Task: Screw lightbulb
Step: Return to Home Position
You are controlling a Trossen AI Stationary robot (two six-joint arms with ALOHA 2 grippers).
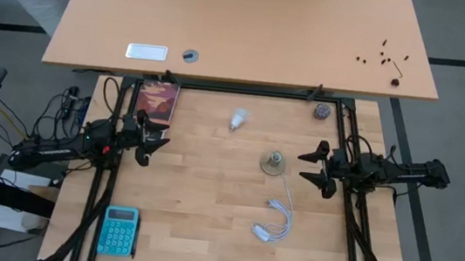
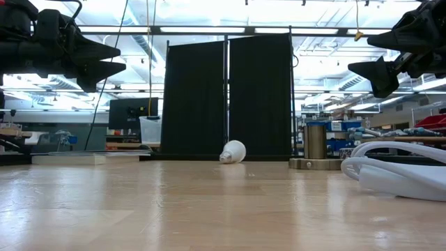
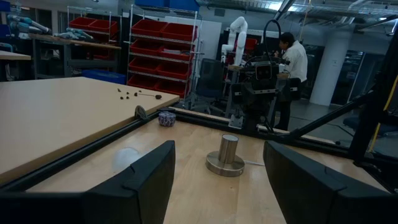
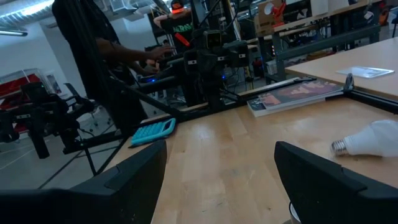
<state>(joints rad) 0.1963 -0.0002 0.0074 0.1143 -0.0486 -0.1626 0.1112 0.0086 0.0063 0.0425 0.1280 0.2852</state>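
One lightbulb (image 1: pixel 238 119), one socket (image 1: pixel 274 162)

The left end effector (image 3: pixel 217 146) holds its two dark fingers (image 3: pixel 140 183) wide apart over the wooden desk (image 3: pixel 202 199). Past the gap a metal socket (image 3: pixel 225 158) stands upright on its round base. The lightbulb (image 3: pixel 127 157), blurred, lies by the black frame rail (image 3: pixel 93 149), apart from the socket. Far off are red bin shelves (image 3: pixel 163 37) and a person (image 3: pixel 297 56)

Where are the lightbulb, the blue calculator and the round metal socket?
lightbulb (image 1: pixel 239 117): high view, on its white dome.
calculator (image 1: pixel 118 231): high view, middle of its keypad face.
socket (image 1: pixel 274 162): high view, centre of its round metal base.
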